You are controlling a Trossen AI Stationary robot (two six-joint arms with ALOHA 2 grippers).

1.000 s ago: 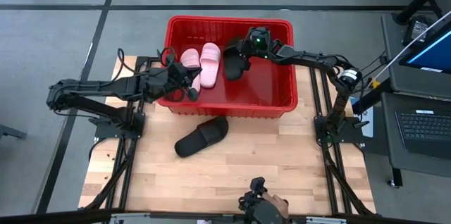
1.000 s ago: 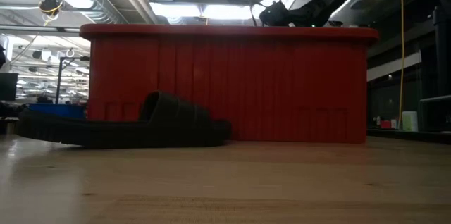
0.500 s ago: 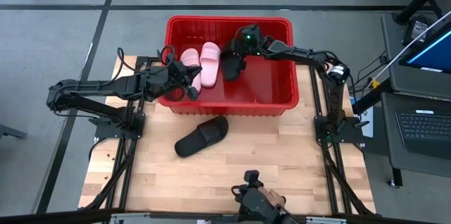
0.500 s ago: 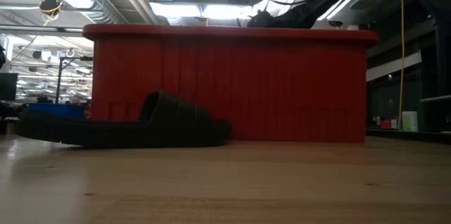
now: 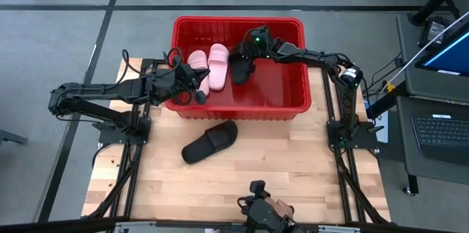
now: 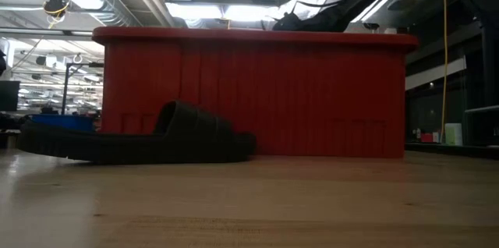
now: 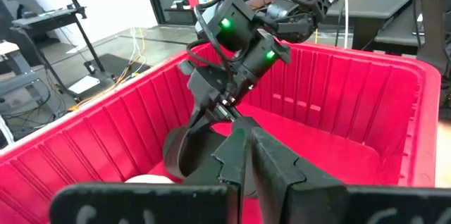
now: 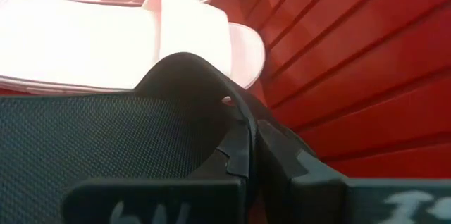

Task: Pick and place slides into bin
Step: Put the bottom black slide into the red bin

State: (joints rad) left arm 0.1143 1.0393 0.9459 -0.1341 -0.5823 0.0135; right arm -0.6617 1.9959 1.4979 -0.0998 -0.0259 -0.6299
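Nearest to the front edge of the table [image 5: 242,182] lies one black slide [image 5: 210,142], alone on the wood, just before the front wall of the bin [image 5: 242,111] and apart from both arms. It is not yet placed.

Behind it stands the red bin. Inside, two pale pink slides [image 5: 208,67] lie side by side near the left wall, and a second black slide [image 5: 240,67] is just to their right. The right gripper [image 5: 249,51] reaches into the bin from the right side and its fingers [image 8: 239,157] are pressed together on the strap of this black slide; the right wrist view shows the strap rising directly from between them. Whether the sole already rests on the bin floor, I cannot tell surely from above.

The left gripper [image 5: 196,86] hangs above the left wall of the bin, near the pink slides. Its fingers [image 7: 264,157] are closed and hold nothing.

What could go wrong, in my judgement: the left gripper hangs above the bin while the right one is inside it, so a careless withdrawal of the right arm could knock the left one or the bin wall. If the fingers part while the black slide is high or tilted, it may fall on the pink pair and push them. The strap could also catch on a finger and be dragged out again.

No brand, label or readable writing is visible on the slides or on the bin.
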